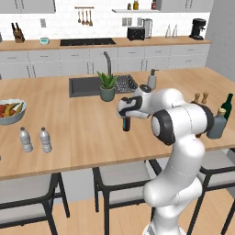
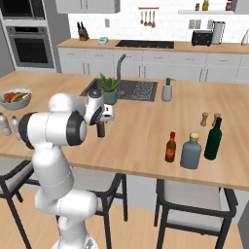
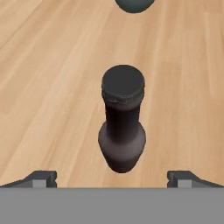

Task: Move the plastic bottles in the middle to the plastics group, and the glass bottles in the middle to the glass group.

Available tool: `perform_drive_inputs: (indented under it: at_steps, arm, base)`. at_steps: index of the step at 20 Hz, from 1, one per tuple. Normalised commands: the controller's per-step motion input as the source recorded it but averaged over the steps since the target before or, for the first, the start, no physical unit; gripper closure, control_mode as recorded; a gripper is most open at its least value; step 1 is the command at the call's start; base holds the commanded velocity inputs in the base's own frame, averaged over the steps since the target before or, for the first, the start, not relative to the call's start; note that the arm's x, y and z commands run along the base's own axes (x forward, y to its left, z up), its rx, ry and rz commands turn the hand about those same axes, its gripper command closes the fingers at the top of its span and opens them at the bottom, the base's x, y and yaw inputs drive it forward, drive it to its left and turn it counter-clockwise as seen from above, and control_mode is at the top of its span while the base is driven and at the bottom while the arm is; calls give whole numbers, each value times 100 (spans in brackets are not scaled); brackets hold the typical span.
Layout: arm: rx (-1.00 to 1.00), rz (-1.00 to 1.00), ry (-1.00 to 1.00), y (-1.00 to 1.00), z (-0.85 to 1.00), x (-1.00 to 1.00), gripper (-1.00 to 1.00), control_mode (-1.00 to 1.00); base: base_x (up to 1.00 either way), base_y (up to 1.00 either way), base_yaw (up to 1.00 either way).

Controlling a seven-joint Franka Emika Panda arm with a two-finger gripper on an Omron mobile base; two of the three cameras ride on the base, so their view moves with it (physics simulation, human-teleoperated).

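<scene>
A near-black glass bottle (image 3: 123,118) stands upright in the middle of the island counter (image 1: 82,133). My gripper (image 3: 111,179) hangs open short of it, its cap still ahead of the fingertips, not touching. The base views show the same bottle (image 1: 126,124) (image 2: 101,129) near the hand. The brown bottle with a red neck (image 2: 170,147) stands by the grey-blue corked bottle (image 2: 191,151) and the green wine bottle (image 2: 213,139) at the right. Two small clear plastic bottles (image 1: 25,139) (image 1: 45,139) stand side by side at the left.
A potted plant (image 1: 107,87) stands just beyond the dark bottle, in front of the sink (image 1: 87,86). A fruit bowl (image 1: 10,111) sits behind the plastic bottles. Salt and pepper shakers (image 2: 204,118) stand behind the glass group, and a soap dispenser (image 1: 151,80) is by the sink.
</scene>
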Motion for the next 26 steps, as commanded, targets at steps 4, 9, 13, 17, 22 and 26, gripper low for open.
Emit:
perform_drive_inputs:
  at_steps: [4, 9, 13, 17, 22, 26]
  arm:
    - [0, -11, 0, 1, 0, 18, -100, -100]
    - [0, -11, 0, 0, -1, 11, -100, -100]
    - [0, -4, 0, 0, -16, 1, -100, -100]
    - [0, -2, 0, 0, -12, 5, -100, -100]
    - [0, -2, 0, 0, -2, 7, -100, -100]
    - [0, -2, 0, 0, 0, 21, -100, -100]
  base:
    - [0, 0, 0]
    - [0, 0, 0]
    - [0, 0, 0]
    - [0, 0, 0]
    - [0, 0, 0]
    - [0, 0, 0]
